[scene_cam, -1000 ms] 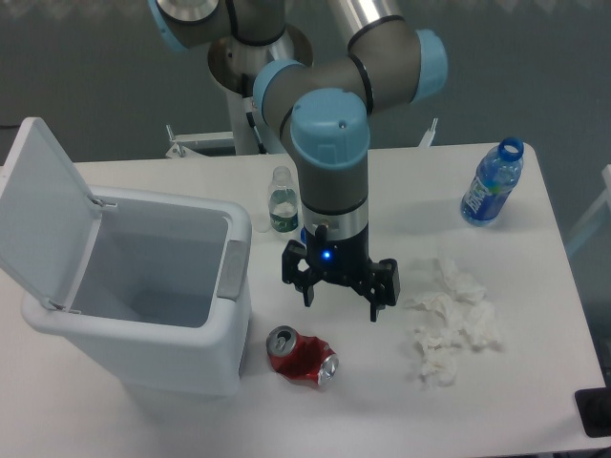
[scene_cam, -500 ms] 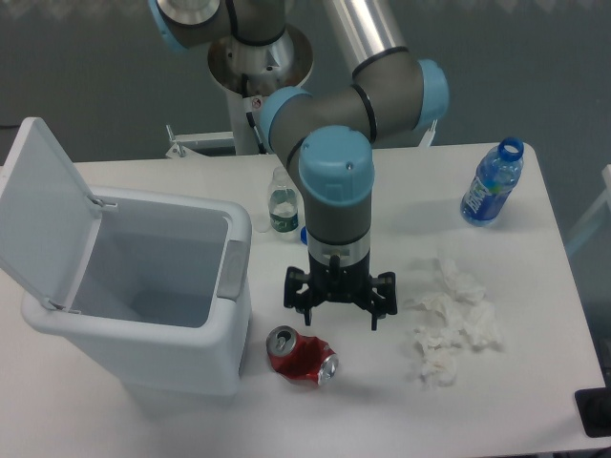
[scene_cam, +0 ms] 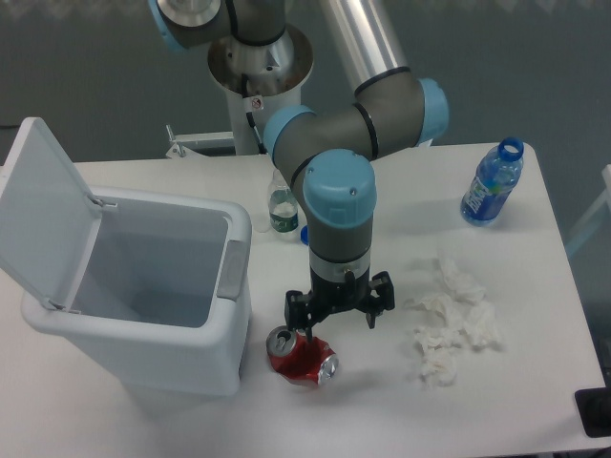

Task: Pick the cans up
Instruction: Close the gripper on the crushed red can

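Observation:
The crushed red can [scene_cam: 304, 359] with its silver top lies on its side on the white table, just right of the bin's front corner. My gripper [scene_cam: 338, 324] hangs point-down directly above the can's upper right part. Its jaws stand open and empty. The left fingertip [scene_cam: 307, 334] is right over the can's top edge, and the right fingertip is off to the can's upper right.
A white bin [scene_cam: 143, 296] with its lid swung open stands at the left, close beside the can. A small clear bottle [scene_cam: 283, 205] stands behind my arm. Crumpled white tissues [scene_cam: 451, 320] lie at the right. A blue-labelled bottle [scene_cam: 492, 183] stands at the far right.
My gripper has come almost straight down toward the can and turned about its wrist. The can has not moved.

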`<action>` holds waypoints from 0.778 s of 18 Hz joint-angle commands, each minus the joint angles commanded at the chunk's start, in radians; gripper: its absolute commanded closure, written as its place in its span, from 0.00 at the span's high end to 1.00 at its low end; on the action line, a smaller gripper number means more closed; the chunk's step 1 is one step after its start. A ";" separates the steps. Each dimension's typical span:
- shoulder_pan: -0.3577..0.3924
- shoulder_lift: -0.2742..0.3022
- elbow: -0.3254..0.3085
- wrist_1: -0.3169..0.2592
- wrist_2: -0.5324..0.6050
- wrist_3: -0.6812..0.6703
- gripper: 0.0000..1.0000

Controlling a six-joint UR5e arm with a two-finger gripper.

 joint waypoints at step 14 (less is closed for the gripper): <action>-0.064 -0.075 0.009 -0.011 0.034 -0.281 1.00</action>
